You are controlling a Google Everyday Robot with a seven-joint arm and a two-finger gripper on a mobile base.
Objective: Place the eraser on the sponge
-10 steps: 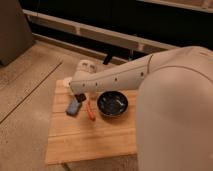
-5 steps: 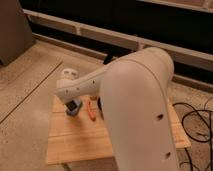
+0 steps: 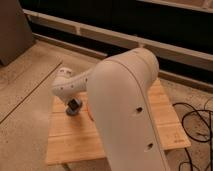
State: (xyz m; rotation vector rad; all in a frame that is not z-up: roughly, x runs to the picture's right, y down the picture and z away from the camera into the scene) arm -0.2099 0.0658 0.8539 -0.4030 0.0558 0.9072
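My arm [image 3: 125,100] has swung across the board [image 3: 75,145], and my end effector [image 3: 74,105], pinched narrow, hangs over the sponge [image 3: 69,112] near the left edge.

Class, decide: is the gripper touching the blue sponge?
Cannot tell. In the camera view the gripper sits low over the sponge and overlaps it, so neither contact nor a gap shows plainly.

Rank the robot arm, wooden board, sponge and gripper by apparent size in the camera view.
1. robot arm, enlarged by nearness.
2. wooden board.
3. gripper, low over the sponge, and the sponge look alike; sponge partly hidden, so unranked.
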